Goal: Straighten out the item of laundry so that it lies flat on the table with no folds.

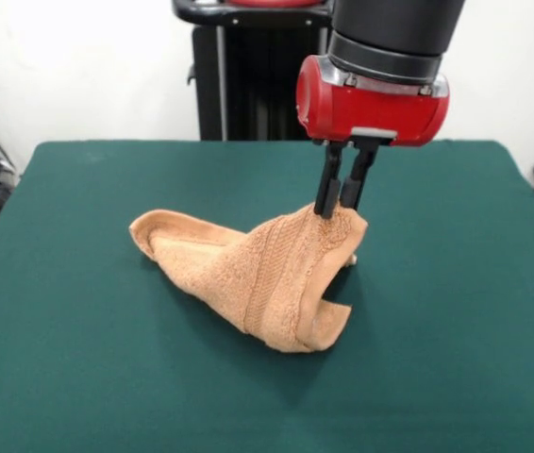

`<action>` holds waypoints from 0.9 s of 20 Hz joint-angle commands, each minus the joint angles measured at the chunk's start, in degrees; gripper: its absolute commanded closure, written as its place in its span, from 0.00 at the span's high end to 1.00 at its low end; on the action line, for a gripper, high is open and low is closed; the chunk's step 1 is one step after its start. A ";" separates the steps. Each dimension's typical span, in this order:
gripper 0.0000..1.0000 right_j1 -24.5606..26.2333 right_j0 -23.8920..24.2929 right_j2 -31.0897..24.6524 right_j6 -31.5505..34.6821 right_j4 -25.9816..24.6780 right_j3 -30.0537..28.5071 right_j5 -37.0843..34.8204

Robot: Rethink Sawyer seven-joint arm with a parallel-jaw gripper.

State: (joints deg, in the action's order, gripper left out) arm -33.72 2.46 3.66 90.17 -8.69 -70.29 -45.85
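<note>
Gripper [341, 206] is pinching one raised corner of the towel [248, 278], lifting it off the table [78, 377]; rest is sagging mid-table, folded and bunched; flattening looks barely started, most of the job remaining.

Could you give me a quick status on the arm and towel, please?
Gripper shut on towel corner, lifted. Rest bunched on table. Nothing in the way.

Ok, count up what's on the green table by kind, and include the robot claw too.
Towels: 1, the orange-tan towel, one corner lifted off the table
Claws: 1, the claw, shut on that raised corner
Total: 2
</note>
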 commanded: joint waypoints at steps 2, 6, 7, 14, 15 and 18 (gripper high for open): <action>0.00 1.24 -0.89 -3.06 6.78 0.61 -5.26 -1.56; 0.00 -1.76 -1.73 -2.27 7.76 0.81 -7.99 -1.12; 0.00 -2.50 -1.95 -2.17 7.75 0.75 -8.88 -0.83; 0.00 -6.63 -3.86 -1.10 9.48 -0.19 -15.75 3.74; 0.00 -7.31 -4.19 -0.96 9.42 -0.26 -16.28 3.48; 0.00 -8.68 -5.44 -0.69 8.43 -0.69 -16.57 0.88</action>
State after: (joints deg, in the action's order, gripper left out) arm -38.59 0.47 4.00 90.17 -8.98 -76.52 -45.37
